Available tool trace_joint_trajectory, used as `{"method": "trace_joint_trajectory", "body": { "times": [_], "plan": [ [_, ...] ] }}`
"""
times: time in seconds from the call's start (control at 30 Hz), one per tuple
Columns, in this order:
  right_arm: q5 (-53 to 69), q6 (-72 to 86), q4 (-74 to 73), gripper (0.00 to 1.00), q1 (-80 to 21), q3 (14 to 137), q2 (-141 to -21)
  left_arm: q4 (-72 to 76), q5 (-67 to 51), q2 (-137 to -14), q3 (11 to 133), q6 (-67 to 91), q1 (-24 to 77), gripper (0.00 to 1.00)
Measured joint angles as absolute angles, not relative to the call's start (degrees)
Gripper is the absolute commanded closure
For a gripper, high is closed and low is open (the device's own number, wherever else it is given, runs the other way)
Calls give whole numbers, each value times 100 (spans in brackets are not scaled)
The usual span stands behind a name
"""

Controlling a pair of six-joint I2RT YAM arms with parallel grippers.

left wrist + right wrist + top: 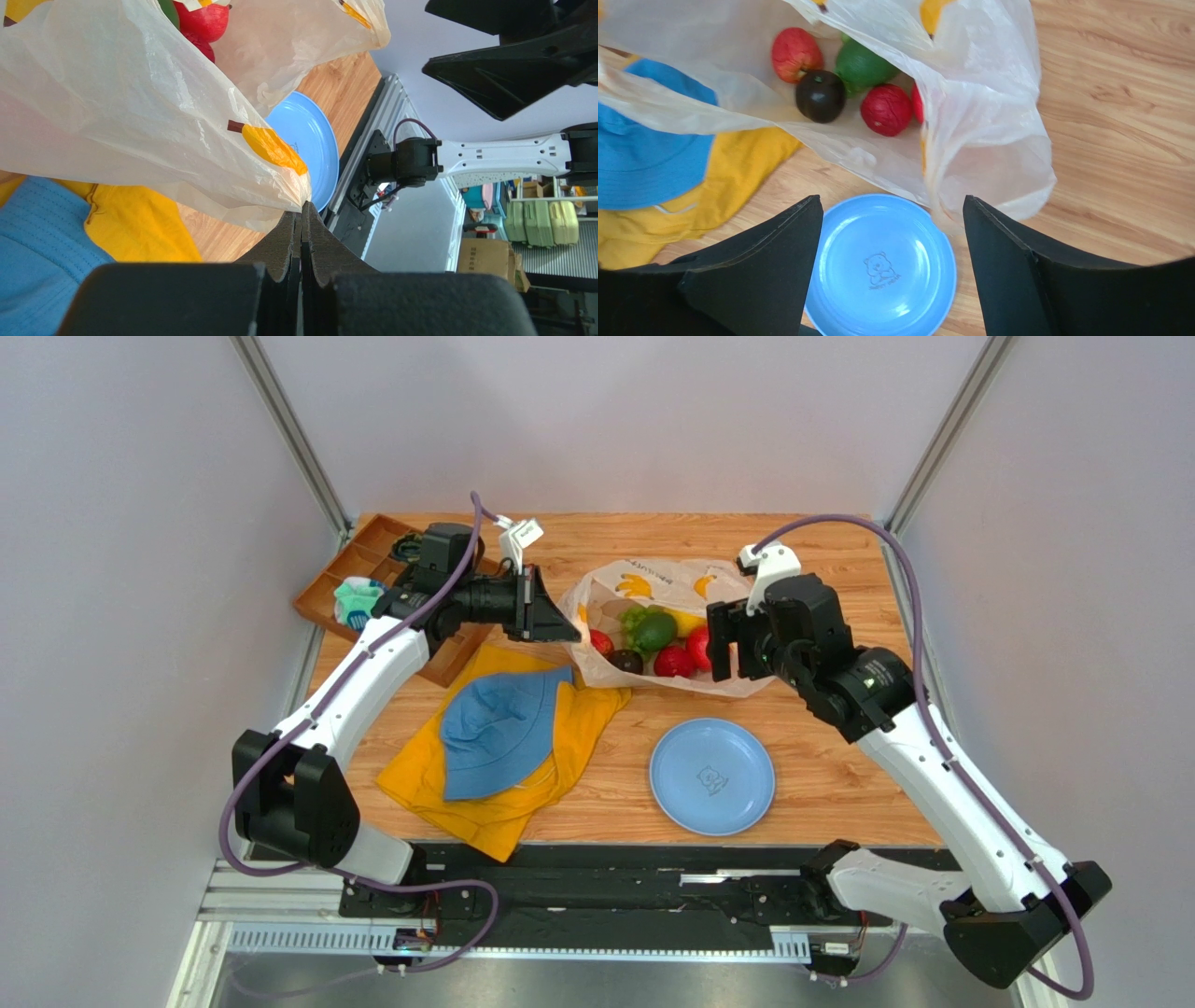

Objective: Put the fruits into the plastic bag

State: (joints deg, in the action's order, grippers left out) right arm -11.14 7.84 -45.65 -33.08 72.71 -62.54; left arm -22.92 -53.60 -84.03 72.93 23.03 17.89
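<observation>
The plastic bag (659, 588), translucent cream with banana prints, lies open at the table's middle back. Inside it are a green fruit (650, 630), a yellow lemon (687, 623), red fruits (673, 661) and a dark plum (627, 662). My left gripper (568, 627) is shut on the bag's left edge; the wrist view shows the film (126, 105) pinched at the tips (303, 210). My right gripper (730, 641) is open and empty, just right of the bag's mouth. Its wrist view shows the plum (820, 96), green fruit (863, 66) and red fruits (886, 110) inside the bag (983, 126).
A blue plate (711, 776) lies bare near the front, below the bag. A blue hat (498, 735) lies on a yellow cloth (519, 798) at front left. A wooden compartment tray (372, 574) stands at the back left.
</observation>
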Motion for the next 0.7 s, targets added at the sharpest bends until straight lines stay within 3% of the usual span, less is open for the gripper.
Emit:
{"method": "trace_joint_trajectory", "body": {
  "times": [0.17, 0.27, 0.37, 0.4, 0.43, 0.57, 0.7],
  "plan": [
    [-1352, 685, -4685, 24, -3240, 6914, -6377, -2292, -5354, -8403, 7293, 2303, 1789, 100],
    [-1385, 580, -4637, 32, -3181, 6724, -6600, -2292, -5347, -8403, 7293, 2303, 1789, 100],
    [-1490, 421, -4539, 62, -3114, 6635, -6906, -2290, -5345, -8403, 7293, 2303, 1789, 100],
    [-1540, 390, -4477, 94, -3057, 6635, -7043, -2290, -5343, -8403, 7293, 2305, 1789, 100],
    [-1570, 360, -4414, 100, -3006, 6641, -7161, -2290, -5343, -8403, 7293, 2324, 1789, 100],
    [-1651, 237, -4438, 100, -2794, 7087, -7581, -2032, -5356, -8527, 7432, 2735, 1789, 100],
    [-1527, 158, -4517, 100, -2370, 8611, -7985, -1210, -5345, -8978, 8147, 3708, 1789, 100]
  ]
}}
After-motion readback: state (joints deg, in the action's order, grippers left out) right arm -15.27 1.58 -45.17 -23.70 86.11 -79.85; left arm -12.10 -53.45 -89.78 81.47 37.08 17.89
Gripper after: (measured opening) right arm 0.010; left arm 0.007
